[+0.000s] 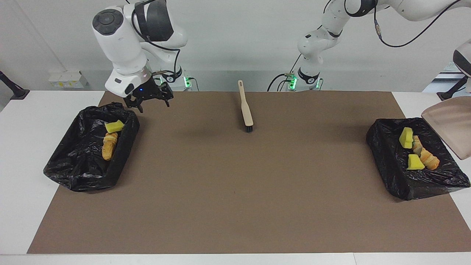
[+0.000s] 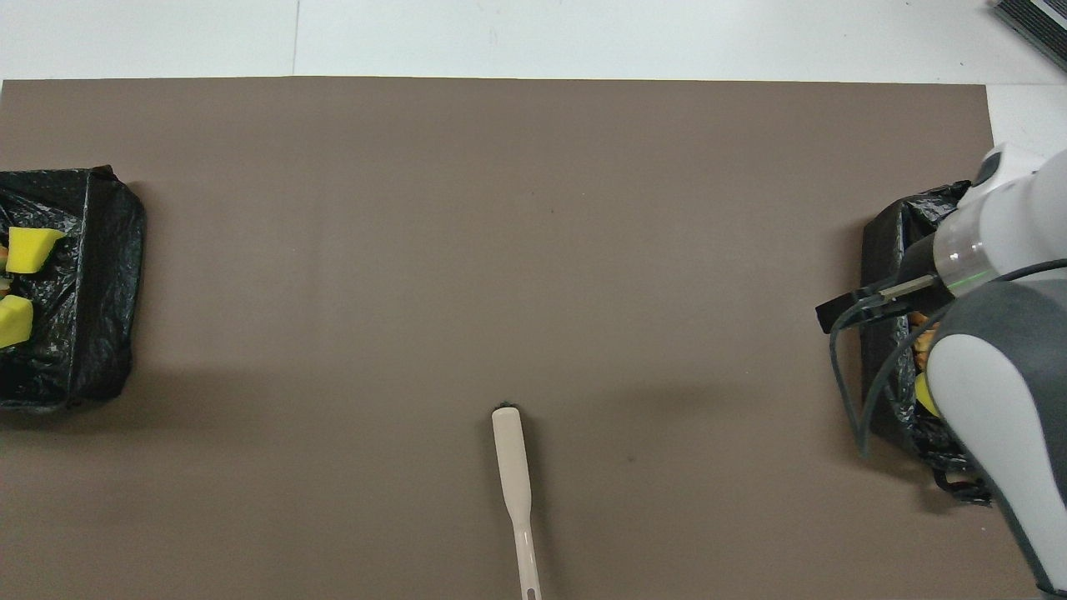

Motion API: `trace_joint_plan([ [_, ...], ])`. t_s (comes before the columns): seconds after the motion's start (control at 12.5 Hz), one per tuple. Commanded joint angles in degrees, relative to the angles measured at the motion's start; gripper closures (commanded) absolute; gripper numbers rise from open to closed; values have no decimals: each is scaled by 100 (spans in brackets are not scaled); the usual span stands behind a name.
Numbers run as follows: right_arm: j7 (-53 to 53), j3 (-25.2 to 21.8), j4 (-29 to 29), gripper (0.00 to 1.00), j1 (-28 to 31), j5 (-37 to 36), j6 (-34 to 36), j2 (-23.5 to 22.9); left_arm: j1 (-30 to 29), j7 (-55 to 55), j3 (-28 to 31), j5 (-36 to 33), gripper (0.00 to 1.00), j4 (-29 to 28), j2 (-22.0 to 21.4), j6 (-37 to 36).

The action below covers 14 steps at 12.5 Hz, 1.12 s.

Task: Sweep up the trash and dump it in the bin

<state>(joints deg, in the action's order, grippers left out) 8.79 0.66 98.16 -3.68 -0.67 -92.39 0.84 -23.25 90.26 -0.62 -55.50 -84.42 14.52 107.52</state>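
Fingers of the right gripper [image 1: 149,100] spread wide, holding nothing.

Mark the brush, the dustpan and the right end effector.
brush [image 1: 246,110]: facing view, mid handle.
dustpan [image 1: 450,127]: facing view, its underside.
right end effector [image 1: 149,101]: facing view, between its fingertips.

Brown mat [image 1: 235,191], brush [image 1: 245,110] — beige dustpan [image 1: 450,127]

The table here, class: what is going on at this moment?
Sweeping looks finished. The trash lies in the black bin at the left arm's end, under the tipped dustpan; the left gripper is out of view. More pieces lie in the other bin. The right gripper hangs open beside that bin. The brush lies on the mat.
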Motion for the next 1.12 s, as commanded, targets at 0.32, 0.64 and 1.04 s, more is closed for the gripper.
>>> trace_joint_plan([
  [0.32, 132, 48, -201, 0, 1010, -222, 28, -110, 1304, 1, 0, 722, 100, -1170, -704, -600],
  [0.64, 62, 48, -218, 0, 1071, -196, 89, -110, 2480, -2319, 0, 1706, 100, -1901, -863, -1310],
  [1.04, -175, -450, -376, 0, 617, -91, 134, -163, 3913, -5197, 0, 3218, 100, -2245, -653, -1488],
])
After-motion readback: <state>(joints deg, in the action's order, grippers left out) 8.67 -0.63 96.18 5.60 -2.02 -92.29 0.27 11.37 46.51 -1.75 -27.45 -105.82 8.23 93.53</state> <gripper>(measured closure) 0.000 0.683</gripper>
